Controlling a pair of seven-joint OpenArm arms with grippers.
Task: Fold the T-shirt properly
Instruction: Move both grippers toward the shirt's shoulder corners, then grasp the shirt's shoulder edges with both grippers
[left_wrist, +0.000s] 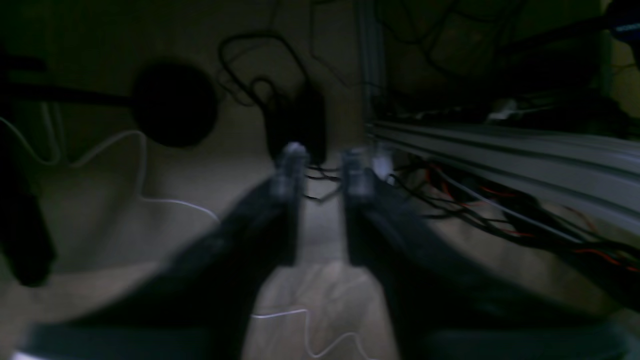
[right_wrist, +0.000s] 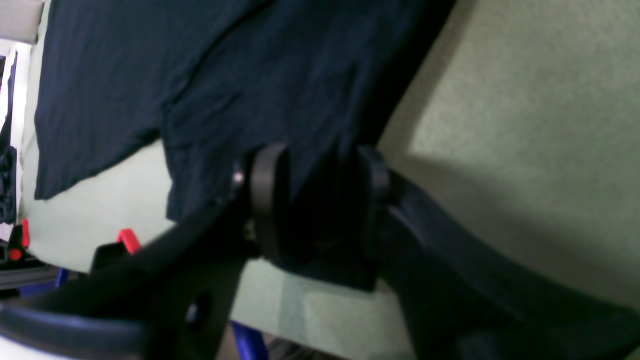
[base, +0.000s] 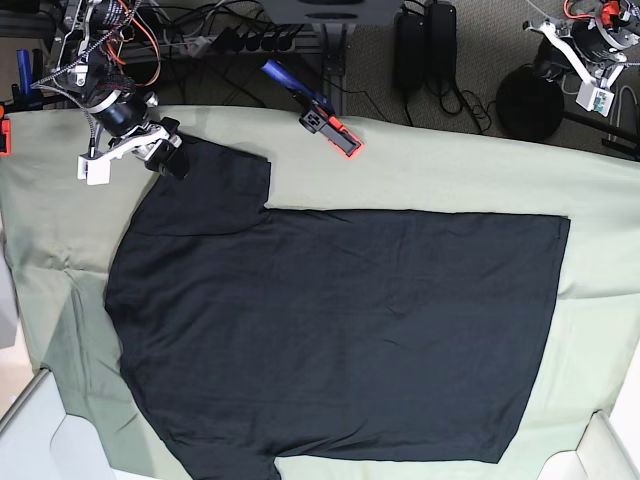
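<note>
T-shirt (base: 340, 330) flat on desk, long axis 3–9 o'clock | right gripper (base: 168, 152) part open at its 11 o'clock sleeve, nearer | left gripper (left_wrist: 324, 170) parted, empty, off-desk at 1 o'clock

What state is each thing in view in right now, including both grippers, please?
T-shirt: spread flat on the green sheet, not held.
Right gripper: part open at the T-shirt sleeve.
Left gripper: jaws apart, holding nothing, off the table past its far corner.
Green sheet: lying flat over the table.
Clamp: lying at the sheet's far edge.
</note>
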